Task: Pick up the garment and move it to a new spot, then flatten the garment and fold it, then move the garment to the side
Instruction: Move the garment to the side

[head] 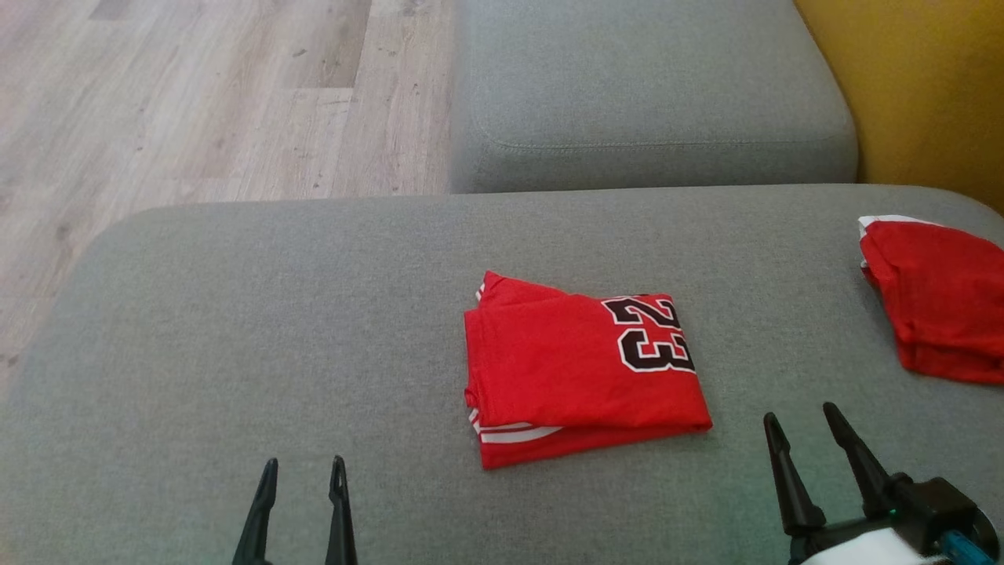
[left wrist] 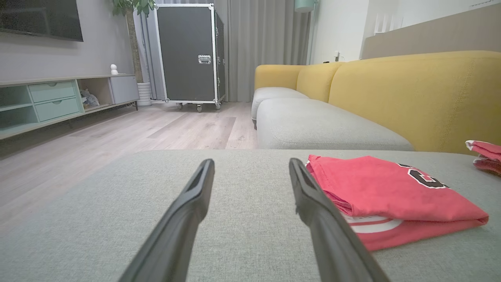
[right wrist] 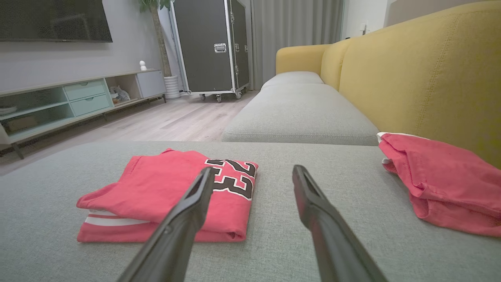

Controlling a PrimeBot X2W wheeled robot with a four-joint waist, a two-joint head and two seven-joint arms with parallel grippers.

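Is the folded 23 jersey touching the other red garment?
Apart. The head view shows bare grey cushion between the folded jersey and the other red garment.

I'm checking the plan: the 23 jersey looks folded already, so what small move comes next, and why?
Probably ease the right claw forward-left to the near right corner of the jersey. It lies folded on the grey cushion, that claw and the left claw are open and empty, and another red garment sits to the right, so only moving it aside seems left.
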